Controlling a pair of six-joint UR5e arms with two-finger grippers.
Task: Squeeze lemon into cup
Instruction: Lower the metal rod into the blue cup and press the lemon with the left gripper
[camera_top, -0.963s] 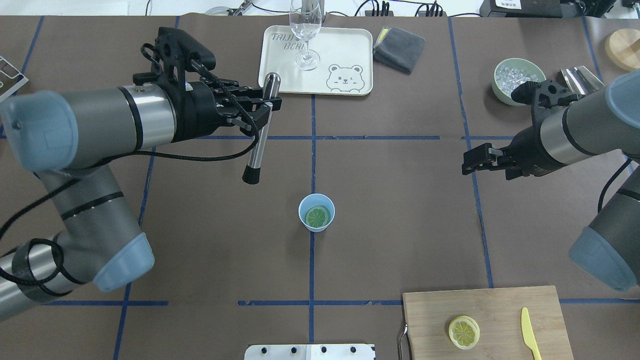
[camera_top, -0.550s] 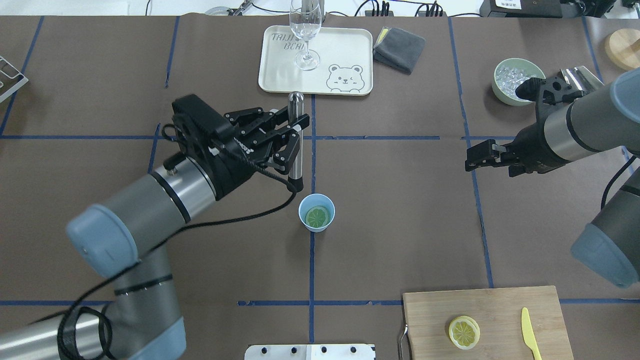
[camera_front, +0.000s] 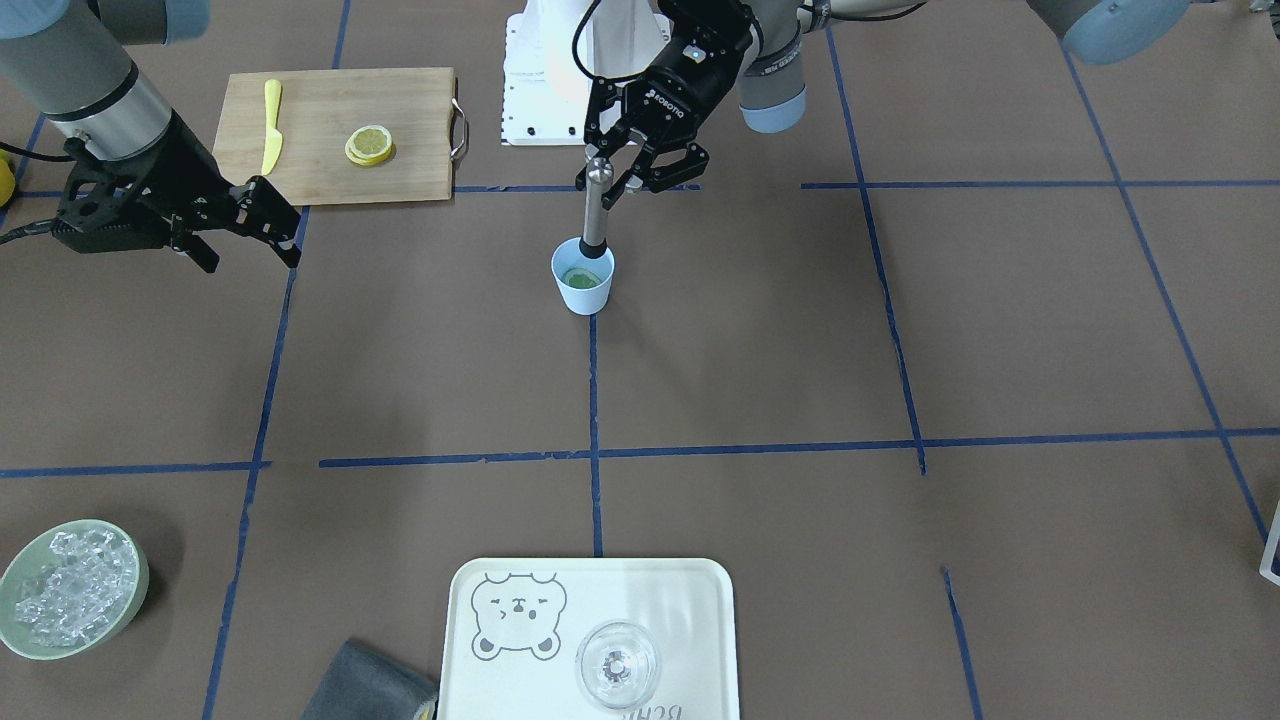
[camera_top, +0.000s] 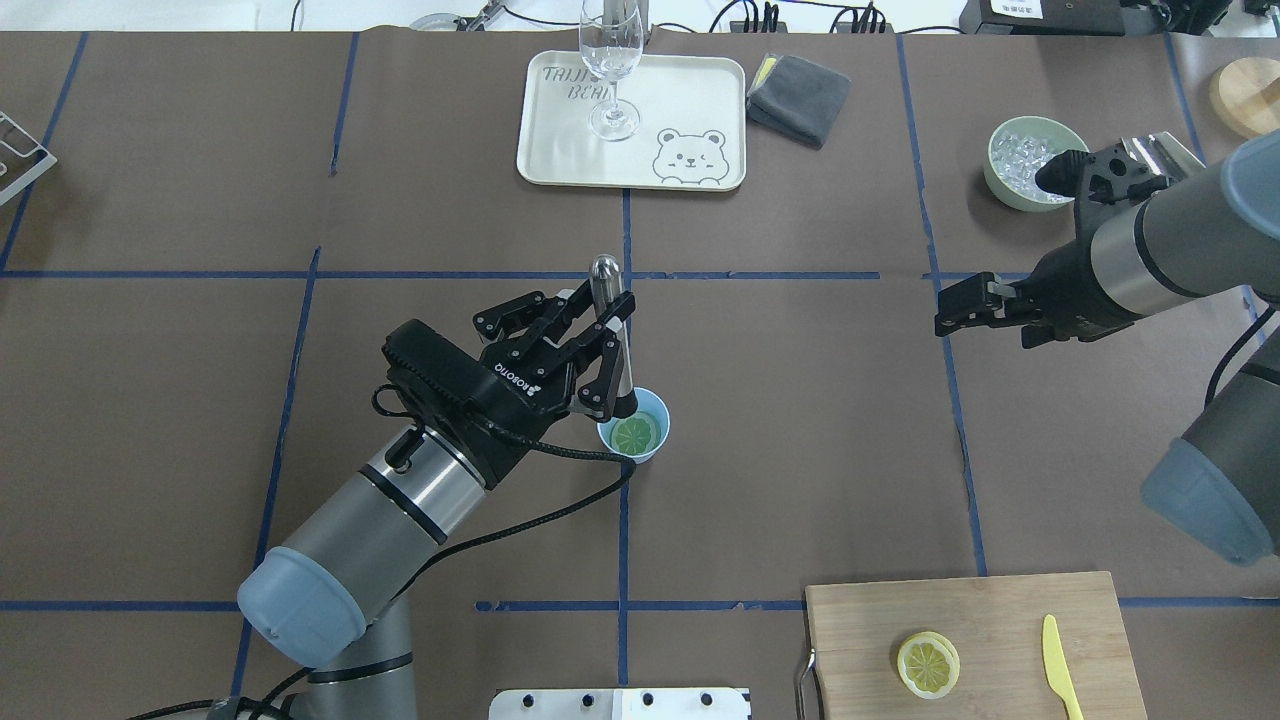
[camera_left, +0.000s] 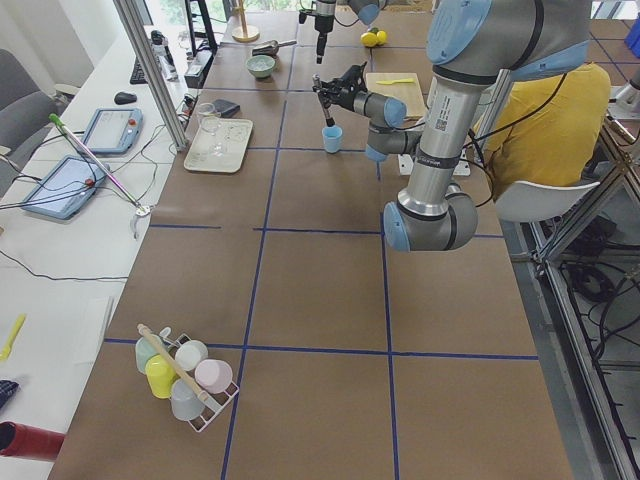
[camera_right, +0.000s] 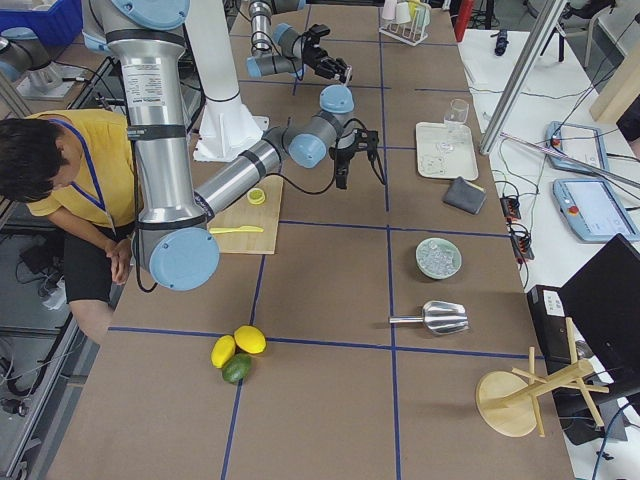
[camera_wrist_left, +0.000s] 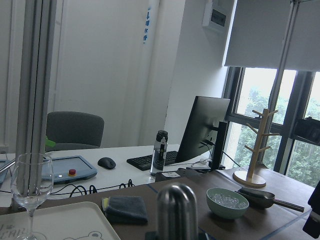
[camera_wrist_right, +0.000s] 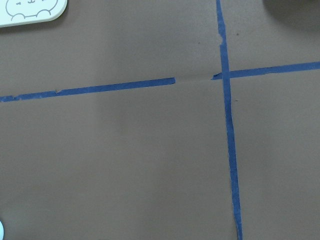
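Muddler (camera_front: 595, 215) in left pincer (camera_top: 606, 335), tip at cup (camera_top: 661, 416) rim, lemon (camera_top: 636, 434) contact unclear

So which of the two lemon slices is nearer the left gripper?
The slice lying in the light-blue cup, below the metal rod the left gripper holds; the other slice sits on the wooden board.

Silver-grey arms (camera_top: 400, 505), pale-blue joint caps (camera_top: 300, 605), black ROBOTIQ-marked end effector (camera_top: 612, 340)
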